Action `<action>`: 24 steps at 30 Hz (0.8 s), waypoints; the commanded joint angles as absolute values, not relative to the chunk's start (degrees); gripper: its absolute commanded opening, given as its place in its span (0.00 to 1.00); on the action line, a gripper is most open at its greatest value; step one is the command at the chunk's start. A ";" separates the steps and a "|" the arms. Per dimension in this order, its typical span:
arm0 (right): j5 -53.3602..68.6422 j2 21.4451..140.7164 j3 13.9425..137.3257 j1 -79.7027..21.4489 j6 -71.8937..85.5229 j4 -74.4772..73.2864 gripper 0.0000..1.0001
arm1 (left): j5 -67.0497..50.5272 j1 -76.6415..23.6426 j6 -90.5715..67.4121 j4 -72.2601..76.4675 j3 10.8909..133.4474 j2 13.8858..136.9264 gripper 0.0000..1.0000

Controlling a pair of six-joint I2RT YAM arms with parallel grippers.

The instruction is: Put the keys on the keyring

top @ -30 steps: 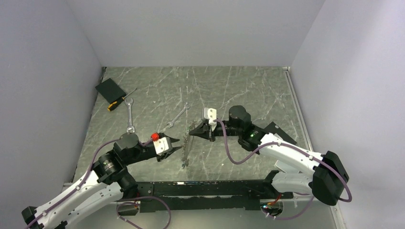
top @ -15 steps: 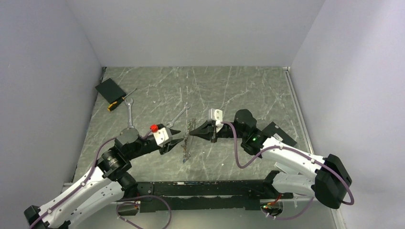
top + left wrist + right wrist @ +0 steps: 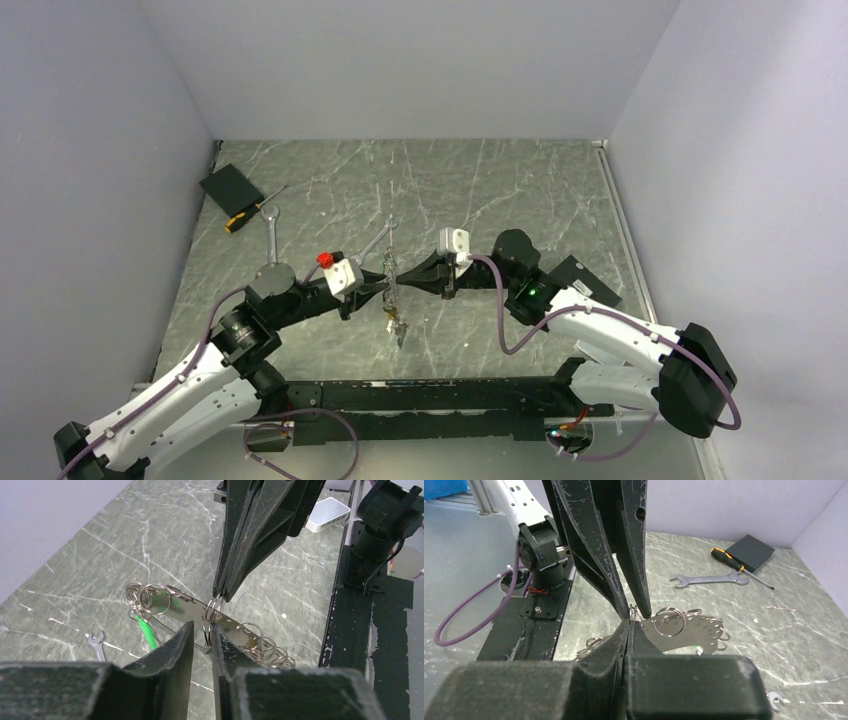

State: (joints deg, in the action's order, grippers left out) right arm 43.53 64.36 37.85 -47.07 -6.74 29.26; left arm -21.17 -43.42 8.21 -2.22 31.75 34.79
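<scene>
The keyring (image 3: 390, 270) is a floppy string of silvery rings on a flat holed metal strip (image 3: 185, 605). It hangs between my two grippers above the table. My right gripper (image 3: 402, 282) is shut on one of its rings, fingertips pinched together in the right wrist view (image 3: 630, 622). My left gripper (image 3: 383, 290) faces it tip to tip with its jaws slightly apart, and a ring (image 3: 212, 614) stands in the gap (image 3: 202, 626). A green-headed key (image 3: 146, 632) dangles from the rings at the left. Other keys are too small to tell.
Two silver spanners (image 3: 272, 240) (image 3: 375, 243) lie on the marble table behind the grippers. A black pad (image 3: 230, 187) and an orange-handled screwdriver (image 3: 245, 215) sit at the far left. The black base rail (image 3: 420, 395) runs along the near edge.
The left gripper has moved up and right to meet the right gripper's tips. The keyring, already held above the table before, still hangs between them.
</scene>
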 commanded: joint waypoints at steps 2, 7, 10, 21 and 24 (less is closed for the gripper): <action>45.44 62.50 38.39 -47.03 -5.83 34.98 0.00 | -23.10 -43.17 6.34 1.99 33.72 35.97 0.22; 45.55 62.73 38.64 -47.16 -5.93 35.10 0.00 | -25.48 -43.16 5.86 2.31 33.81 37.04 0.24; 45.68 62.79 38.68 -47.12 -5.82 35.24 0.00 | -25.84 -43.16 5.71 2.55 33.71 37.06 0.26; 46.60 63.19 38.06 -47.28 -4.77 36.62 0.00 | -26.27 -43.13 5.72 3.26 33.22 36.05 0.00; 46.50 63.05 37.95 -47.29 -4.95 36.44 0.00 | -26.18 -43.10 6.25 2.25 33.59 36.12 0.00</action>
